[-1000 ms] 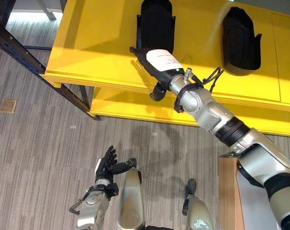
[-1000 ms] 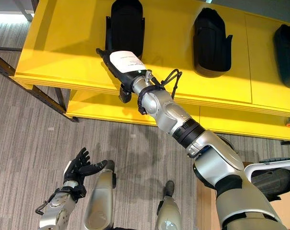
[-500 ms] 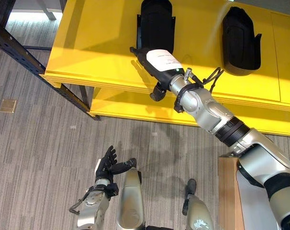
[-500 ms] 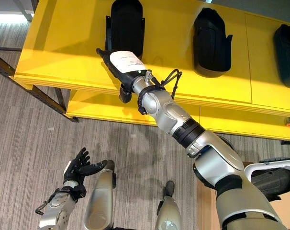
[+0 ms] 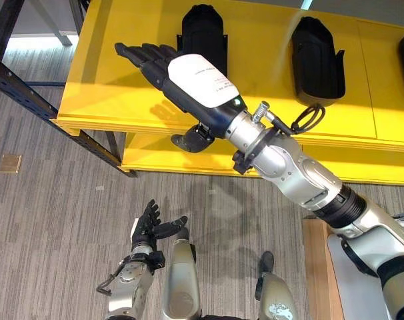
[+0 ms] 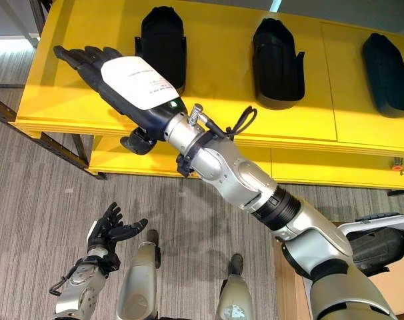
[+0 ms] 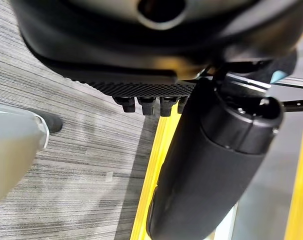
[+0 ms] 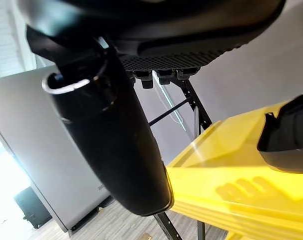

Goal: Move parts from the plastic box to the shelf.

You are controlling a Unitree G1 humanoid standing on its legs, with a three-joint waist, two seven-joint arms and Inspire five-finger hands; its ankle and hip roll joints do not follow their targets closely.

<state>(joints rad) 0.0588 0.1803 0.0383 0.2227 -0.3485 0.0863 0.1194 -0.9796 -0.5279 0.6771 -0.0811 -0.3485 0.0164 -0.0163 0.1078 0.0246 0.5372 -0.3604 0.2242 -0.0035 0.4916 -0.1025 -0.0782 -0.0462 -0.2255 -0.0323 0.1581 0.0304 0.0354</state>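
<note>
Left eye view: my right hand point(image 5: 189, 77) hangs over the yellow shelf point(image 5: 109, 73), fingers straight and together, carrying nothing. Three black parts point(image 6: 163, 47) sit on the shelf, apart from it. My left hand point(image 5: 147, 230) idles low, fingers loosely spread. I read this as between placements; next I need to reach for another part.

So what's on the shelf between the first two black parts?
Nothing: bare yellow shelf separates the leftmost black part from the middle black part, seen in the right eye view.
</note>
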